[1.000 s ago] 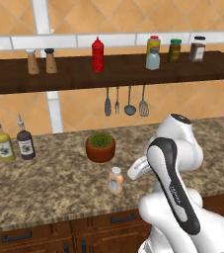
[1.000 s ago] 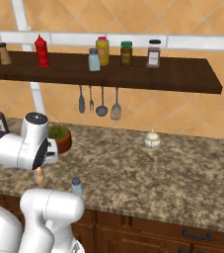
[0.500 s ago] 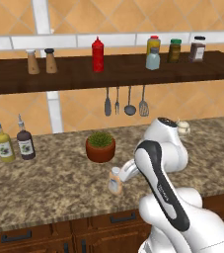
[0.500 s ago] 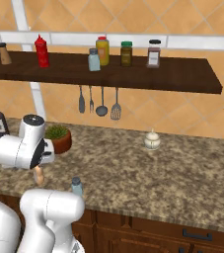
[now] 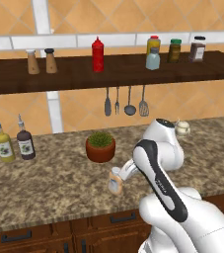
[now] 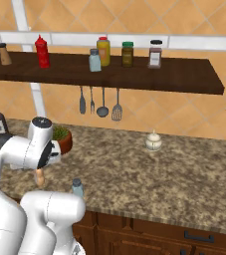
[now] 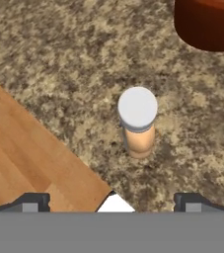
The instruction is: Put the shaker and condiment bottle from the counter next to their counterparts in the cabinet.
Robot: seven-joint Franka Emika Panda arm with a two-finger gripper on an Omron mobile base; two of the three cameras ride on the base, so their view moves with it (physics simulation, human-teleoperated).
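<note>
gripper [image 7: 111, 200] spread wide above the condiment bottle [image 7: 138, 122]; it and the shaker [image 6: 77, 188] remain on the counter [image 5: 54, 188], nothing shelved.

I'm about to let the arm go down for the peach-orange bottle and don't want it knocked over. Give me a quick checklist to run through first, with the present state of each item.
1. Gripper open wide enough for the bottle: ok, fingers stand far apart.
2. Condiment bottle upright on the counter: ok, white cap faces the hand camera.
3. Bottle centred between the fingers: not ok, it sits slightly toward the right finger in the hand view.
4. Fingers not yet touching the bottle: ok, a clear gap shows.
5. Plant pot clear of the approach: ok, it stands apart from the bottle.
6. Free spot beside the red squeeze bottle on the cabinet: ok, bare board on both sides.
</note>
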